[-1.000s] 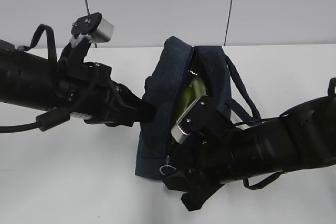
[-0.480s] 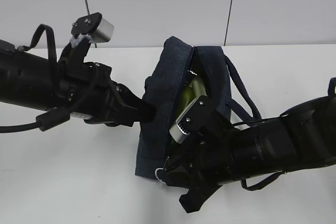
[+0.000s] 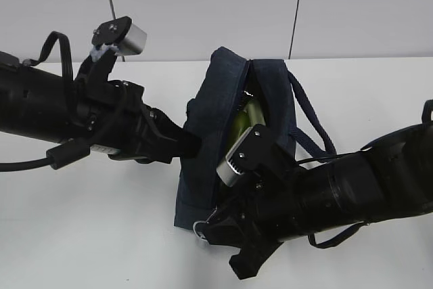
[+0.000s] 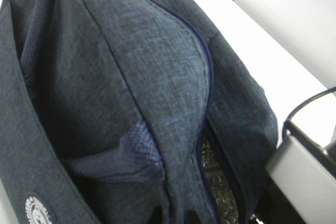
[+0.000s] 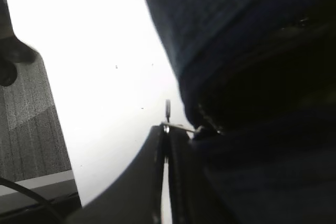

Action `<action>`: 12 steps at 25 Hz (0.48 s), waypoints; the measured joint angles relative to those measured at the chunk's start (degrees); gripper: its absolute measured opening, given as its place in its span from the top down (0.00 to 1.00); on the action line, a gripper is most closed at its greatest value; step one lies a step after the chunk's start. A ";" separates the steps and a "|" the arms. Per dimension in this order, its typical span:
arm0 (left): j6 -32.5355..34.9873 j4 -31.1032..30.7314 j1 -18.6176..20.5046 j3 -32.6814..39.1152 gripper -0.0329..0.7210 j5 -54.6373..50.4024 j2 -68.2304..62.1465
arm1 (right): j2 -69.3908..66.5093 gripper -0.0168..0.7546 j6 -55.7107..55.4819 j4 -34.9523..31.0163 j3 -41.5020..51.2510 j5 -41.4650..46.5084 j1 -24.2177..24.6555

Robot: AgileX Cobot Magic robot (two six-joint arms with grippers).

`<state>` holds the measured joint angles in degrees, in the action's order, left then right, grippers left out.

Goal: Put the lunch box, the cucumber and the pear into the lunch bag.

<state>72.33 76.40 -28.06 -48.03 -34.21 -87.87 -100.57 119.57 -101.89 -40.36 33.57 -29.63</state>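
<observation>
The navy lunch bag stands on the white table, its top gaping, something green showing inside; the left gripper is clenched on the bag's side fabric; the right gripper is pinched on the metal ring pull of the zipper at the bag's near lower corner.

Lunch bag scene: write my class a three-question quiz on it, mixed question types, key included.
1. True or false: the lunch bag is zipped fully shut.
2. What does the right claw pinch? A) strap handle B) zipper ring pull C) pear
3. Fill in: the left claw grips the bag's ____ wall.

Key: 1 false, a gap shows something green inside; 2 B; 3 side.
</observation>
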 joint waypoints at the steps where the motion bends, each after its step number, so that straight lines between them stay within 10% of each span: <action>1: 0.00 0.00 0.00 0.00 0.95 0.00 0.00 | 0.00 0.98 -0.36 0.31 0.00 0.14 0.00; 12: 0.00 0.29 0.00 0.00 0.95 0.16 0.00 | 6.07 0.98 -6.43 7.04 0.00 0.41 0.00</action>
<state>72.33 76.69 -28.06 -48.03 -34.04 -87.87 -94.50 113.15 -94.85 -40.36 33.98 -29.63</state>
